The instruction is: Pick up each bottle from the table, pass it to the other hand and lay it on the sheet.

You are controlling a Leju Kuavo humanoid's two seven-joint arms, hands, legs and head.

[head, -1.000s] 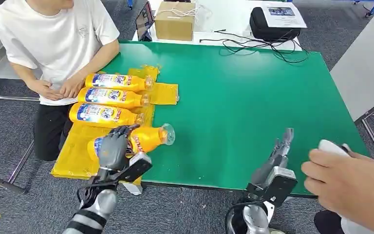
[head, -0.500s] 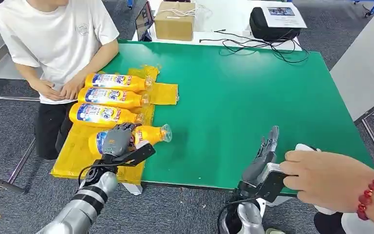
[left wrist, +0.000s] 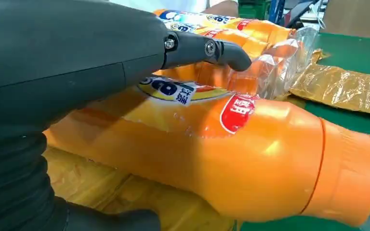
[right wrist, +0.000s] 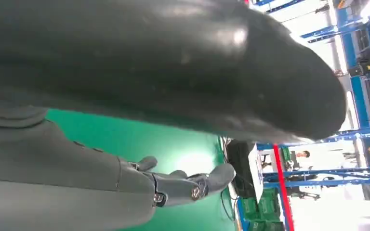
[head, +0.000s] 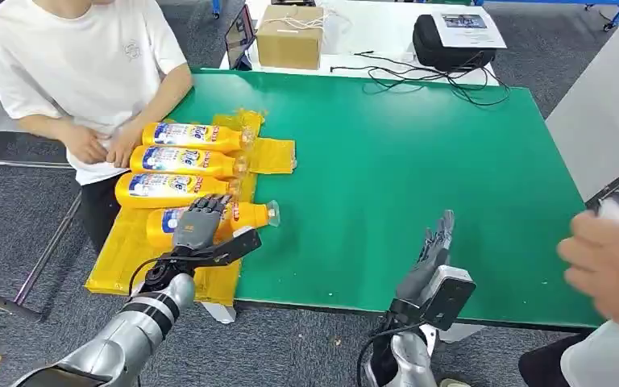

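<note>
Lowered onto the yellow sheet, the orange bottle lies under the left hand's opening fingers; right hand released.

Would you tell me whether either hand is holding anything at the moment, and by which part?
The left hand is letting go of the nearest bottle, its fingers open over the labelled body, over the sheet. The right hand holds nothing.

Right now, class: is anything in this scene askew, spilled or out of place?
Nothing is spilled. The fourth orange bottle, under the left hand, lies with its neck off the yellow sheet, over the green table. The sheet is crumpled near the other three bottles' necks.
</note>
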